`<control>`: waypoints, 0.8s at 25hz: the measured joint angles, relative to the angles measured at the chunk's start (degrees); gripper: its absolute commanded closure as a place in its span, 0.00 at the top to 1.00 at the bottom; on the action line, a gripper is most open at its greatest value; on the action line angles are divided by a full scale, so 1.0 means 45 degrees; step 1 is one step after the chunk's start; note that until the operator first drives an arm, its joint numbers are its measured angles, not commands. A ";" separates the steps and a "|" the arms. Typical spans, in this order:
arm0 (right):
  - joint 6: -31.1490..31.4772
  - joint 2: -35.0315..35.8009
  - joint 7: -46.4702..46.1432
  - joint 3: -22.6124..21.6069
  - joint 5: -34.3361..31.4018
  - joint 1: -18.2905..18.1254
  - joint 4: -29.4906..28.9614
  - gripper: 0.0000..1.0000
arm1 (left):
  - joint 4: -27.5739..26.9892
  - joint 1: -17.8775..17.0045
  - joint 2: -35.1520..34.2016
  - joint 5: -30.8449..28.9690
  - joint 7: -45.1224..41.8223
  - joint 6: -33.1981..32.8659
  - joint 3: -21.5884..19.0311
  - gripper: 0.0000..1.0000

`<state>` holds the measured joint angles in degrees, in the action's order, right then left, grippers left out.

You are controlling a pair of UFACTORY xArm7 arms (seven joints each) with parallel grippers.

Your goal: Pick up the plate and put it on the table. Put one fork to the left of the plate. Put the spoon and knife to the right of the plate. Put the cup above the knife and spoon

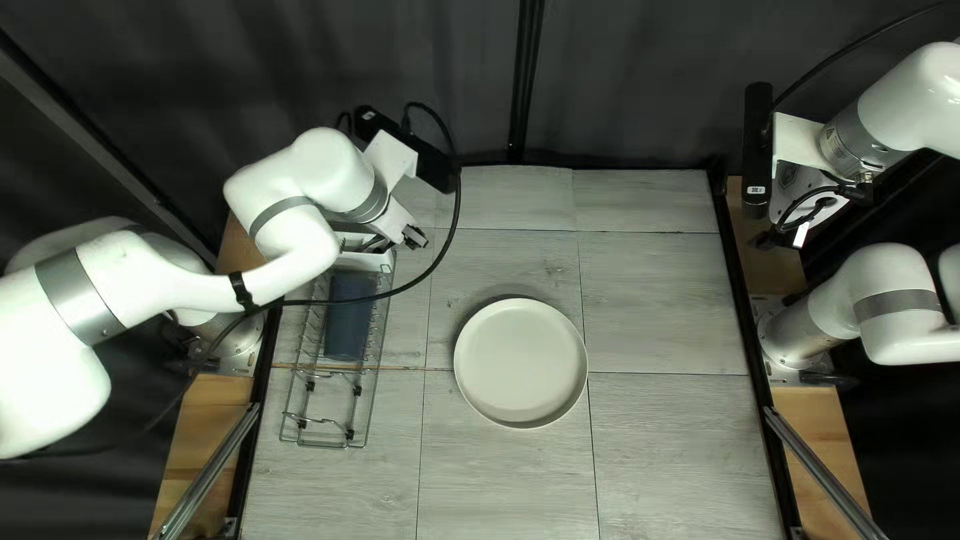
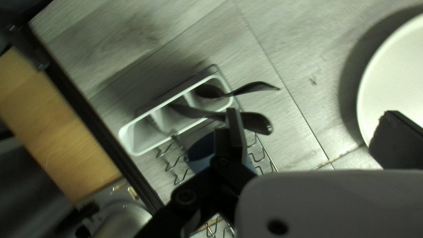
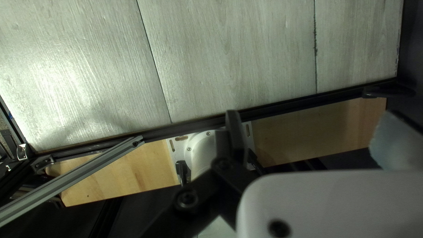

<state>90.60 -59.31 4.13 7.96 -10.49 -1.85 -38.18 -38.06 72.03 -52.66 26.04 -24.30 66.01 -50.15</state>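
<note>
Currently, L gripper (image 1: 412, 238) is near the white caddy (image 2: 128, 139), fingers apart; R gripper (image 1: 783, 238) is outboard of the table's (image 1: 660, 300) R edge in the top left view, fingers likewise apart. Plate (image 1: 520, 360) lies flat on table, approx. mid-width, a wide gap between its rim and the wire rack (image 1: 320, 444). Blue cup (image 1: 350, 315) is in rack; 2 utensils (image 2: 255, 87) project past caddy rim.

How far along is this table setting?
The plate looks placed, flat on the table. Nothing is in hand: the left gripper hovers open near the cutlery, and the right gripper is open and empty. Left to do: the cutlery, in its white holder, and the blue cup, in the wire rack.
</note>
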 measured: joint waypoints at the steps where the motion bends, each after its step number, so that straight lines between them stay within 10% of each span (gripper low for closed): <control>1: 0.0000 0.0000 0.0000 0.0000 0.0000 0.0000 0.0000 1.00 | -0.0014 0.0147 -0.0037 -0.0045 -0.0260 0.0044 -0.0148 1.00; 20: 0.0000 0.0000 0.0000 0.0000 0.0000 0.0000 0.0000 1.00 | 0.0151 0.0865 -0.0404 -0.0289 -0.2007 0.0667 -0.1238 1.00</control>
<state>90.60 -59.31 4.13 7.96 -10.49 -1.85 -38.18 -37.38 75.92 -54.48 24.74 -33.33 69.01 -55.72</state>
